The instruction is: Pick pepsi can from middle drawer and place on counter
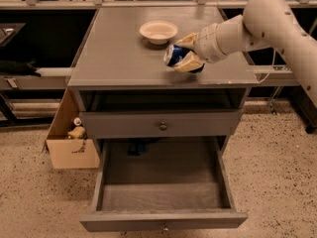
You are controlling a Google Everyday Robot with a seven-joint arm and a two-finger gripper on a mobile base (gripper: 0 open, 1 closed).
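Drawer lay open with a dark-blue item at its back left. Beyond it, the tool was releasing the can sideways low over the bench, apparently not yet touching. Released so, it could roll off the front edge or into the bowl.

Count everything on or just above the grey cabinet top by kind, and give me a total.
Tan two-finger pincer: 1, over the flat grey counter, right front
Small dark-blue pepsi can: 1, being released by that pincer
Round white bowl: 1, resting on the counter
Total: 3
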